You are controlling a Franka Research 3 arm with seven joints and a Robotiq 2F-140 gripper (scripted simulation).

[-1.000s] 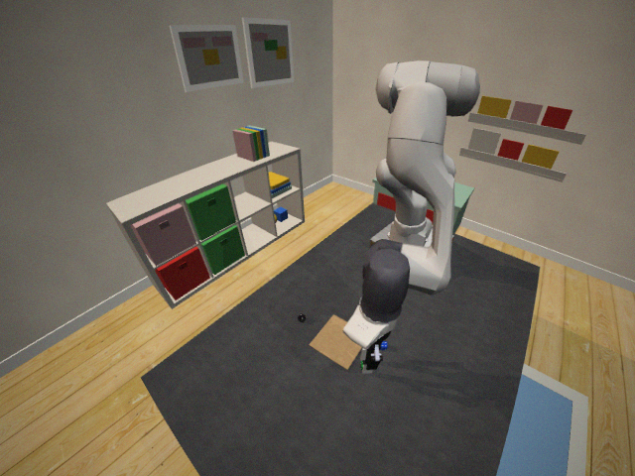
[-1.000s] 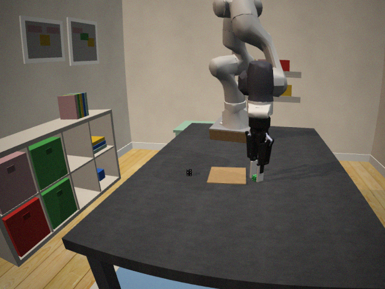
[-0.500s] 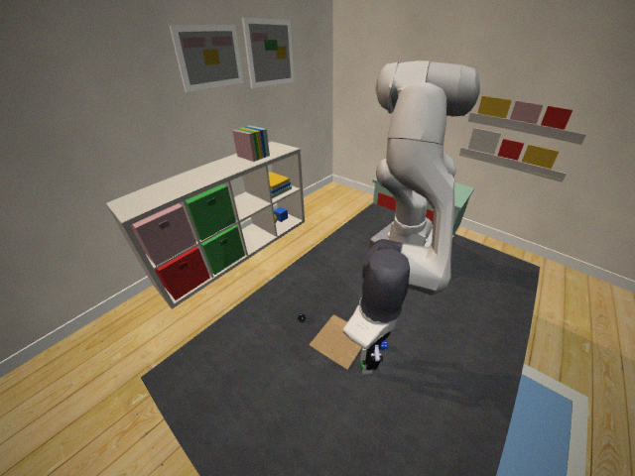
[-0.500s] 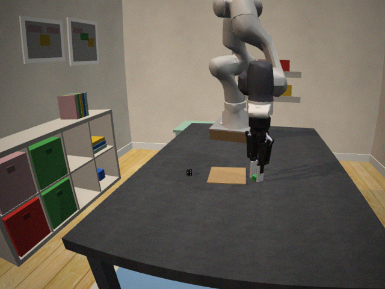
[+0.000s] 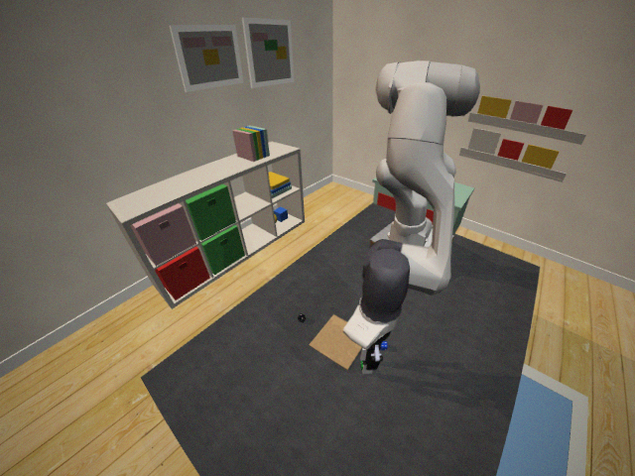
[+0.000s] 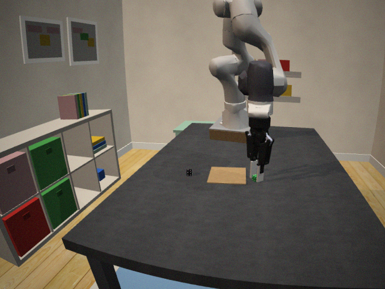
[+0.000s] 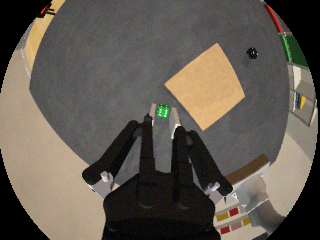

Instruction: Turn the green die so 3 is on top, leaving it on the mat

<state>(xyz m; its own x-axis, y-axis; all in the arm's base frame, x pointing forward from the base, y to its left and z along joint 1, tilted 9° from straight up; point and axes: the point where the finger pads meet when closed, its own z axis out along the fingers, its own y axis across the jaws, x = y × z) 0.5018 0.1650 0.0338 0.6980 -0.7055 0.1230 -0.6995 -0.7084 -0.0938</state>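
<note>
Green die straddled by parted fingers, off the mat

Nearest in the exterior view, a broad stretch of the dark table (image 5: 287,410) (image 6: 202,217) (image 7: 100,65) is seen. Beyond it, the green die (image 5: 361,365) (image 6: 254,178) (image 7: 163,111) is found beside the mat (image 5: 335,342) (image 6: 227,175) (image 7: 206,87), with no part of it on the mat. White pips are shown on its upper face, but their number cannot be read with certainty.

The die is straddled by the gripper (image 5: 366,364) (image 6: 257,177) (image 7: 164,116), which is pointed downward. Its fingers are held partly spread, one on each side, and a narrow gap is left beside the die in the wrist view; nothing is pinched.

The tan mat is laid flat. On its other side, well apart from it, a black die (image 5: 301,317) (image 6: 189,172) (image 7: 252,53) is set on the table. A blue die (image 5: 384,345) is seen close beside the gripper in the top view; its upper face is too small to be read.

Farther back, the pale arm (image 5: 418,117) (image 6: 251,27) is carried on a brown-sided base block (image 6: 228,135), and behind that the room is closed off by a plain wall (image 5: 369,41) (image 6: 171,46).
</note>
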